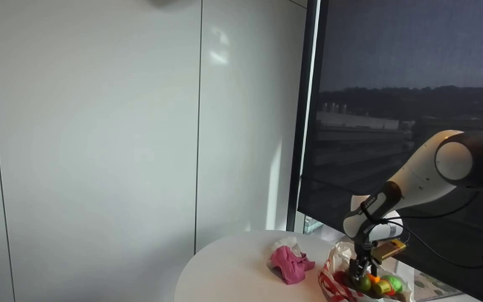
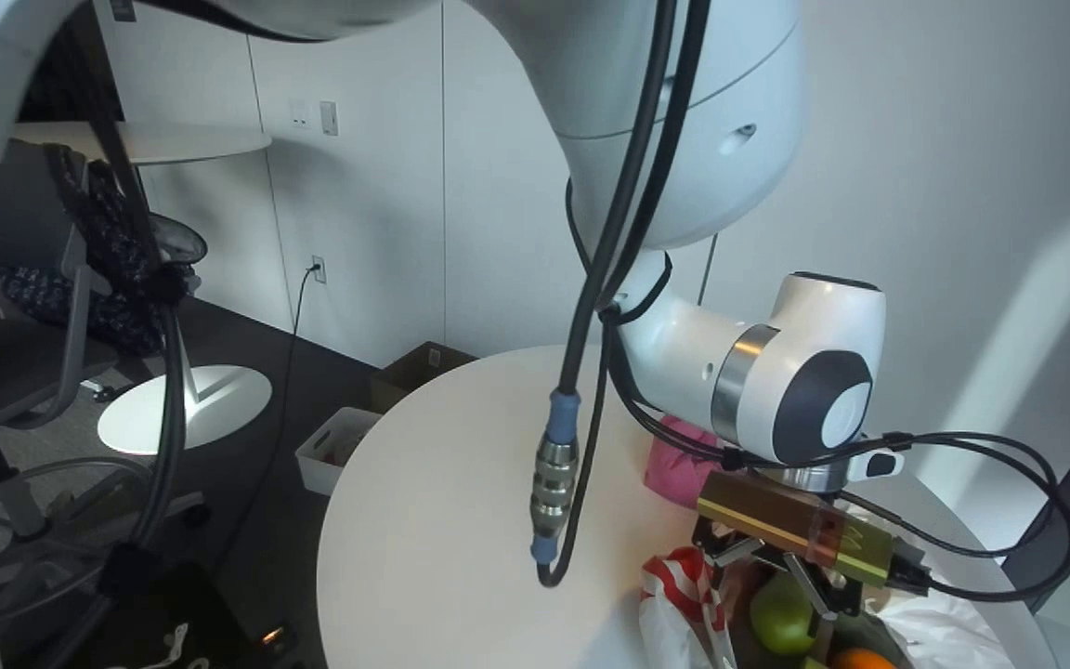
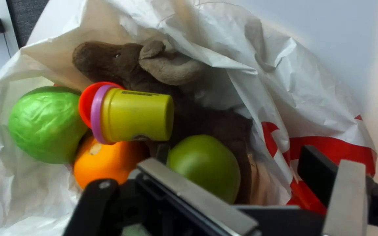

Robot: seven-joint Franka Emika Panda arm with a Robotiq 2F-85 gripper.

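Hanging over an open bag (image 3: 238, 42), the gripper (image 3: 236, 158) has jaws wide apart near an apple (image 3: 208, 164); in the wrist view, orange (image 3: 107, 164) and tub (image 3: 136, 114) lie left.

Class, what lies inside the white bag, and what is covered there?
Visible: a brown plush animal, yellow tub, red disc, crinkled green ball, orange fruit and green fruit. Whatever lies beneath them is covered.

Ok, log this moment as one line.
hand: open, nearest green fruit | bag: holds orange, tub, stuffed toy | pink cloth: on table

White bin (image 2: 319, 474) beside brown box (image 2: 403, 373)
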